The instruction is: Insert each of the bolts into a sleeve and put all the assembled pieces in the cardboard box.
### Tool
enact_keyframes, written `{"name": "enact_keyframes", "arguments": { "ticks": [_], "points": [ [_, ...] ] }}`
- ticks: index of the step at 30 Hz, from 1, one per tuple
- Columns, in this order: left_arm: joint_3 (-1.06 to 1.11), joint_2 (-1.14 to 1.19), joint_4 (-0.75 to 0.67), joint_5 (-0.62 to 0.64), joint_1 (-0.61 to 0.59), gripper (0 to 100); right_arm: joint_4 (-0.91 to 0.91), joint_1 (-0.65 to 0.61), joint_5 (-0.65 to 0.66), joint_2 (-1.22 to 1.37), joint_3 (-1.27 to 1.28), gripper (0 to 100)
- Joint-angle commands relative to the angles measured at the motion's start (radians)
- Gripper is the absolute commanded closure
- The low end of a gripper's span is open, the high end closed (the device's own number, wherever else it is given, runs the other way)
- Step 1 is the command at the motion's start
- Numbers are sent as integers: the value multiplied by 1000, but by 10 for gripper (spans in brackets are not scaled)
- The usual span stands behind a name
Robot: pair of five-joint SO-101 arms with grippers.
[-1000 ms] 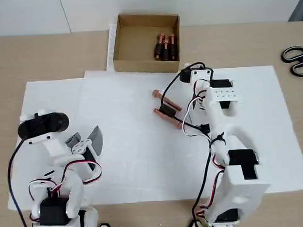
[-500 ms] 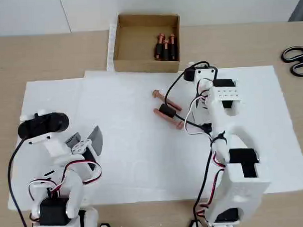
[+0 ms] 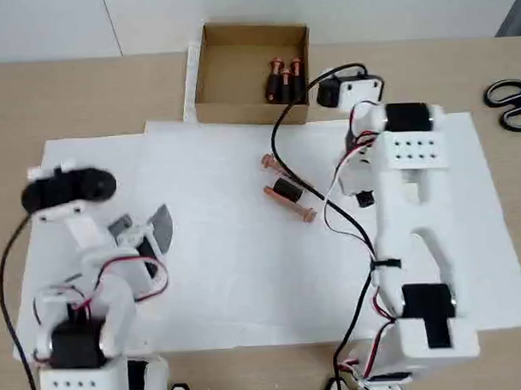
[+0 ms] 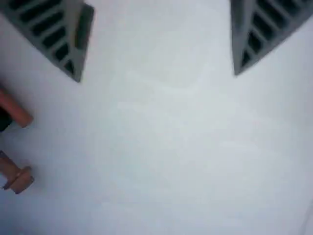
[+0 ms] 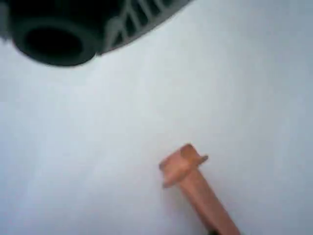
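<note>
The cardboard box (image 3: 231, 80) at the far edge holds three assembled bolts (image 3: 286, 81). Two copper bolts lie mid-paper: both bare, with a loose black sleeve (image 3: 288, 191) between them. The right arm (image 3: 404, 151) rises beside them, and its gripper is hidden beneath it. In the right wrist view my right gripper (image 5: 105, 34) holds a black sleeve (image 5: 54, 41) against a ribbed finger, above a bolt head (image 5: 182, 164). My left gripper (image 3: 142, 233) hovers open over bare paper at the near left. Its fingers (image 4: 63, 39) are spread wide, with bolt ends (image 4: 17, 178) off to one side.
White paper (image 3: 229, 273) covers the work area. Scissors (image 3: 510, 101) lie at the table's right edge. The right arm's black cable (image 3: 280, 147) hangs over the bolts. Open paper lies between the two arms.
The right arm has lifted and drawn back toward the box side, away from the bolts. The left arm has shifted slightly left and away. Both bolts on the paper stay put.
</note>
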Motion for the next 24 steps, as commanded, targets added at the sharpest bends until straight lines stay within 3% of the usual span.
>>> {"name": "enact_keyframes", "arguments": {
  "ticks": [1,11,16,24],
  "points": [
    [-197,250,2,-3,12,809,15,53,12,-70,-55,995],
    [-654,872,6,3,284,809,15,219,14,-71,-54,995],
    [-863,1128,26,187,384,809,10,288,9,-74,-34,995],
    [-1191,1539,-8,430,413,809,4,294,8,-77,34,995]
  ]
}}
